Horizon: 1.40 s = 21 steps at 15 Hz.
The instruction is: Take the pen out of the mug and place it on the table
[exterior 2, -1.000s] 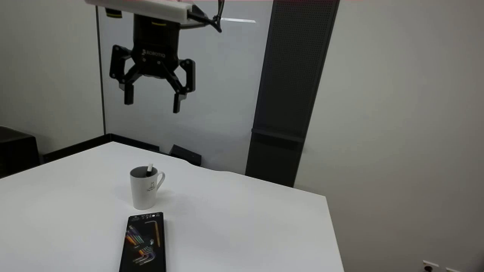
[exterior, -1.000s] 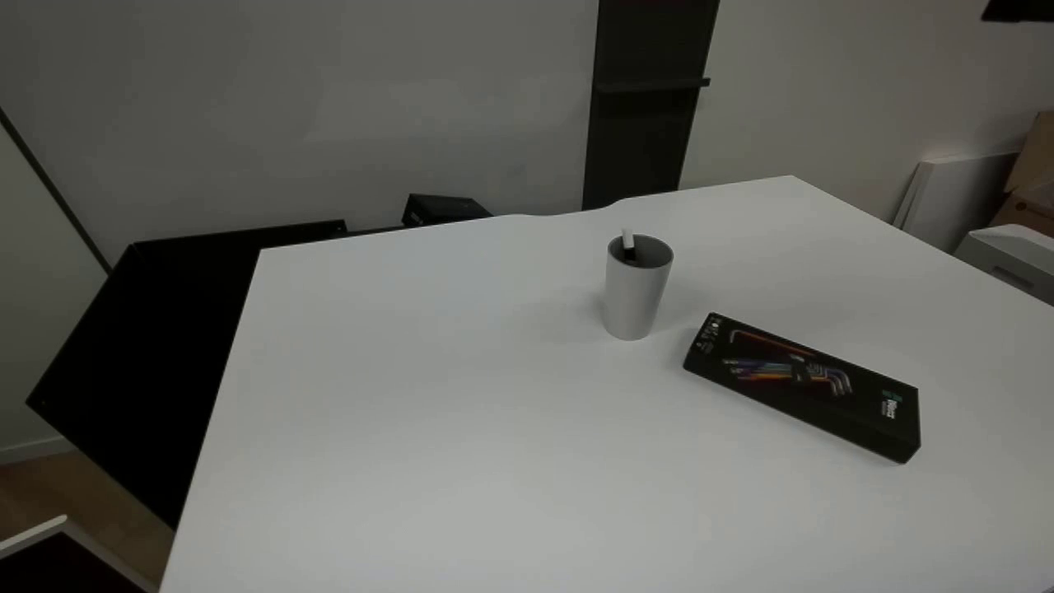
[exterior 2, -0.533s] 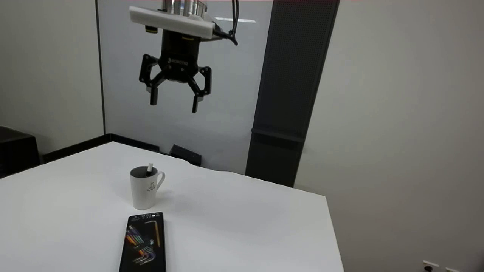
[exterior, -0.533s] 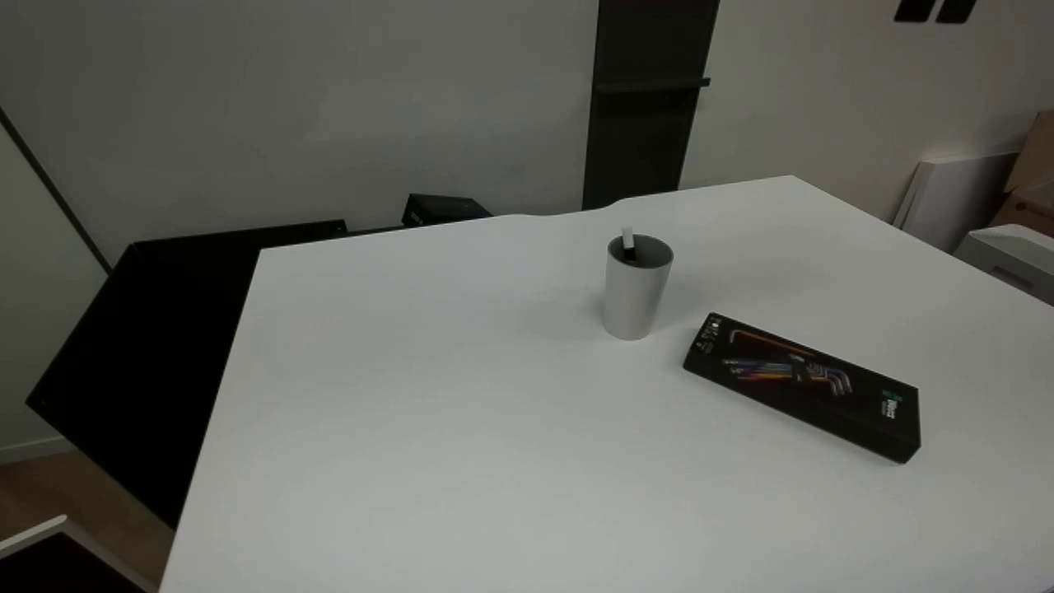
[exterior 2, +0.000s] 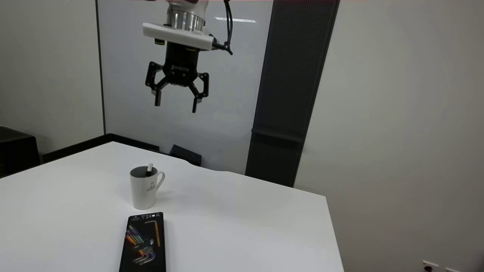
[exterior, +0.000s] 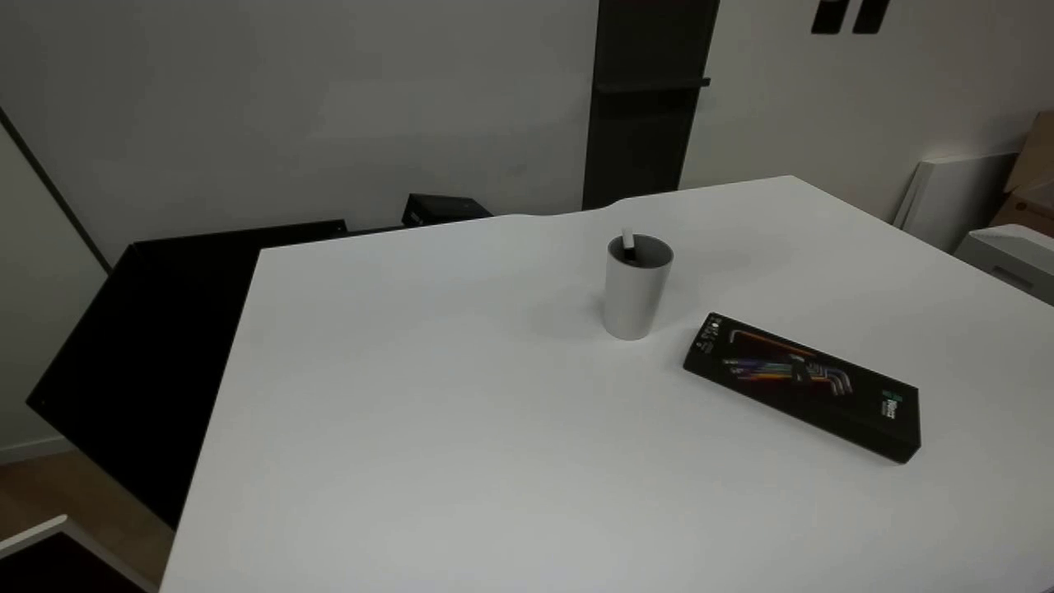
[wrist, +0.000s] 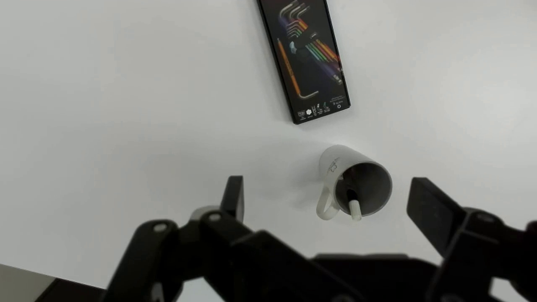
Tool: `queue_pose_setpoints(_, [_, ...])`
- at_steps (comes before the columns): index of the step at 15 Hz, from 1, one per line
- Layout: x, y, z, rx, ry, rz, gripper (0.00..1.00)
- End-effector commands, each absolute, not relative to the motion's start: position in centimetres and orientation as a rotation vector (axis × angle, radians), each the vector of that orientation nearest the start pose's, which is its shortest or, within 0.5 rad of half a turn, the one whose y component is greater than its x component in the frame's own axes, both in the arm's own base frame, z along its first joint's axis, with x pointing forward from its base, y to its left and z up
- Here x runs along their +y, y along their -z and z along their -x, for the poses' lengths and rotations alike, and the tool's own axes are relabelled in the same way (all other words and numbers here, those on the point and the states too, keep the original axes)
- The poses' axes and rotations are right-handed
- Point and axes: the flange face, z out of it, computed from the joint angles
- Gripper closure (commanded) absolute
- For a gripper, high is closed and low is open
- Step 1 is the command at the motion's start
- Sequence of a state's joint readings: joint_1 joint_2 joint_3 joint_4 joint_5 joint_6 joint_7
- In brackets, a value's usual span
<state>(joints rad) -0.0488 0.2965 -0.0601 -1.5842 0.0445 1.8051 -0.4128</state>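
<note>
White-ended pen (wrist: pixel 355 207) tilted in mug (exterior 2: pixel 141 192), below the spread claw (exterior 2: pixel 176 108); pen's lower end hidden. In an exterior view, top edge crops claw to fingertips (exterior: pixel 830 17).

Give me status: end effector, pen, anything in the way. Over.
End effector open, nothing gripped. Pen in mug, white end sticking out. Black box near mug, not touching; likely not in the way.
</note>
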Motion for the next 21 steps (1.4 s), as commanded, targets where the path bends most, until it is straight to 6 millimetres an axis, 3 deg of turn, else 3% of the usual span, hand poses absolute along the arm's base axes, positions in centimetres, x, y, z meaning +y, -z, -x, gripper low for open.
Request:
queue_pose_setpoints(1, [-3.9,-45.8,-66.3,-0.462,-0.121,3.053,0.0])
queue_pose_setpoints(12, [2.5,-41.7,-70.2,-0.52,-0.132,3.024,0.0])
queue_pose_setpoints(21, [5.4,-37.8,-72.1,-0.607,-0.045,3.016,0.0])
